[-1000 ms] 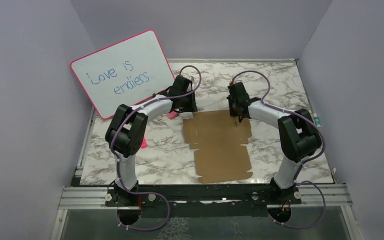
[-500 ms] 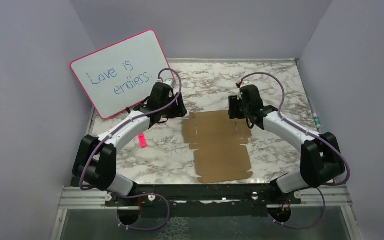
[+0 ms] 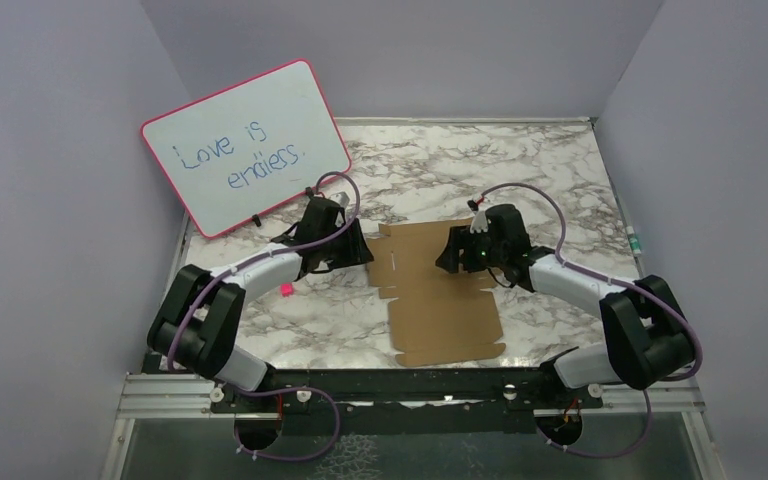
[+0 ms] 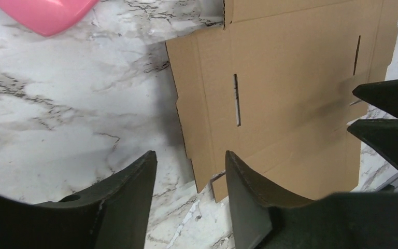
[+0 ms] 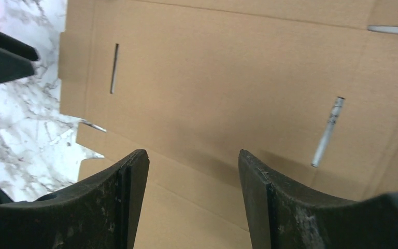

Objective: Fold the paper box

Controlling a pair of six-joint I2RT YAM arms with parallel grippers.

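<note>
With left gripper (image 4: 189,155) and right gripper (image 5: 192,155) spread empty, a push at nine o'clock could skid the flat paper box (image 3: 440,295) away.

Matt brown corrugated cardboard — paper box (image 3: 445,300); smooth marble-look table (image 3: 560,170); glossy whiteboard (image 3: 245,140) — pink plastic-looking frame.

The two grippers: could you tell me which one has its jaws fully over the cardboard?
The right gripper: its jaws stand wholly above the paper box, whereas the left gripper straddles the sheet's left edge, partly over marble.
</note>
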